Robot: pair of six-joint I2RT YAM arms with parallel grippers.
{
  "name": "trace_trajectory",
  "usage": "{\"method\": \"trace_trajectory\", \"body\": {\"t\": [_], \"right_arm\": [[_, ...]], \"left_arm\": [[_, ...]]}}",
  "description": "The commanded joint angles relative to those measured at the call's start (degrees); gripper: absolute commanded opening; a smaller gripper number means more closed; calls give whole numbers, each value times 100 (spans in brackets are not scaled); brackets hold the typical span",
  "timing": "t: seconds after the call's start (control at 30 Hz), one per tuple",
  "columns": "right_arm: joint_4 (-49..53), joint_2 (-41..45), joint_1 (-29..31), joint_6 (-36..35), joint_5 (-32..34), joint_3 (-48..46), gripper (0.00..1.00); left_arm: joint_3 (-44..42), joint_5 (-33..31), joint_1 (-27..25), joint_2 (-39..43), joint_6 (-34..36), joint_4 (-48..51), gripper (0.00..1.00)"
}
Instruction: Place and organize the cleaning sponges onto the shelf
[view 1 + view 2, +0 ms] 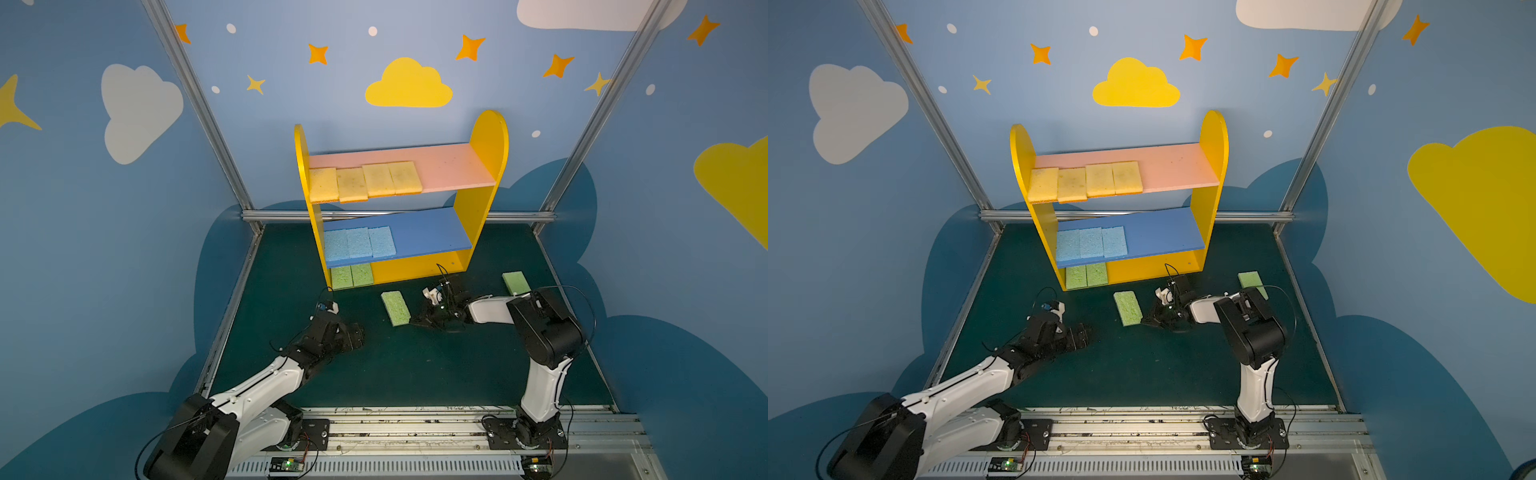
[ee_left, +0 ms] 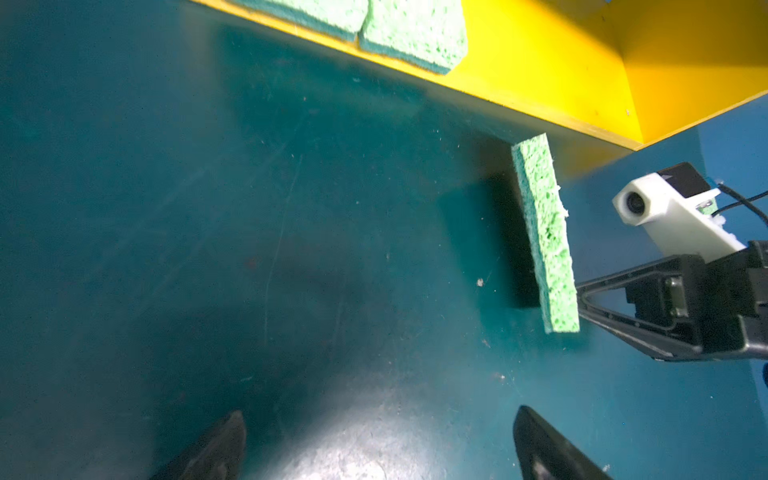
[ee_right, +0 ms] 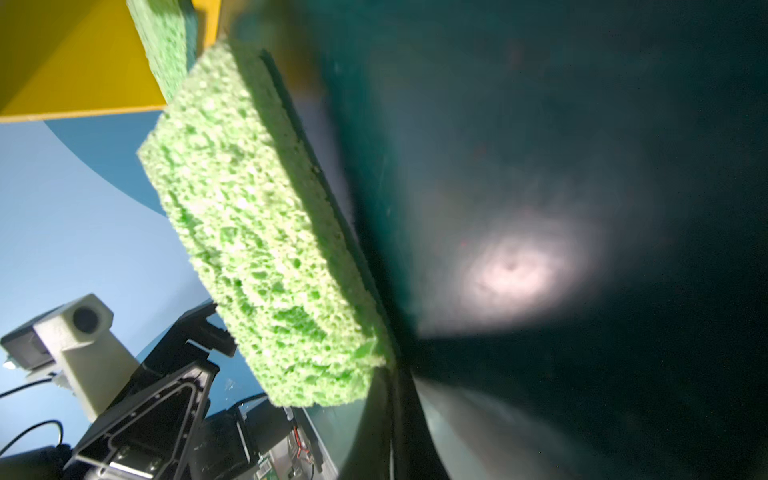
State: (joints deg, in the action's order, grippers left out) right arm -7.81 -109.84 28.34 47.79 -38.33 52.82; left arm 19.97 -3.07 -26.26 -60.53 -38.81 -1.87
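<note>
The shelf (image 1: 488, 143) stands at the back of the mat in both top views. Several yellow cleaning sponges (image 1: 365, 182) lie on its pink board, three light blue ones (image 1: 359, 242) on the blue board, and two green ones (image 1: 351, 276) on the base. My right gripper (image 1: 412, 319) is shut on one end of a green sponge (image 1: 395, 308), which is tipped up on its long edge above the mat (image 2: 544, 232). In the right wrist view that sponge (image 3: 257, 232) fills the left half, pinched at its corner. My left gripper (image 1: 358, 333) is open, with only bare mat between its fingers (image 2: 222, 446).
Another green sponge (image 1: 516, 283) lies flat on the mat right of the shelf, behind the right arm's elbow (image 1: 540, 324). Blue walls with metal posts (image 1: 199, 104) close in three sides. A metal rail (image 1: 415, 428) runs along the front edge.
</note>
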Motion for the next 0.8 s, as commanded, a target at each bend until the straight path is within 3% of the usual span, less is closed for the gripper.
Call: {"method": "trace_trajectory", "body": {"t": [0.0,0.5,0.77], "right_arm": [[-427,4,-171,56,-45,115,0],[-1780,-785,-443,465,-724,862,0],[-1612,-1181,-495,472,-669,1385,0]], "left_arm": [[-96,-53,76,182,141,226,100],[-283,-168,189,591,186,310,100],[-252,-150,203,586,191,319,100]]}}
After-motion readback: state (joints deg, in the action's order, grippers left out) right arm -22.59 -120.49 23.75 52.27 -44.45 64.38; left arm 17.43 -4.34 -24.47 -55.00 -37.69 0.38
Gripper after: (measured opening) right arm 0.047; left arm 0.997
